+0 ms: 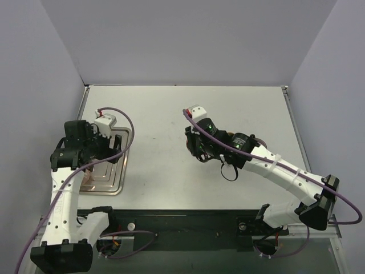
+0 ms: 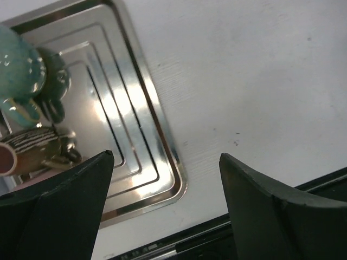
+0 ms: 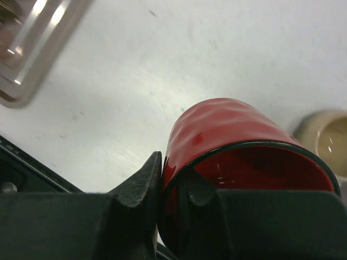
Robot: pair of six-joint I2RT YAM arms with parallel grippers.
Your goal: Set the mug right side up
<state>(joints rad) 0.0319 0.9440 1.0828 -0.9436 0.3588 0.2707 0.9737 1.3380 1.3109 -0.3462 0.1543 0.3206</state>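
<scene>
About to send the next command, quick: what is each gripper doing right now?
Left gripper: open, holding nothing, over the edge of the metal tray.
Right gripper: shut on the rim of the red mug.

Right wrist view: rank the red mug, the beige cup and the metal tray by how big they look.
1. red mug: clearly the largest, but it is also nearest the camera.
2-3. metal tray and beige cup: small, both cut off by the frame edges, too alike to rank.
</scene>
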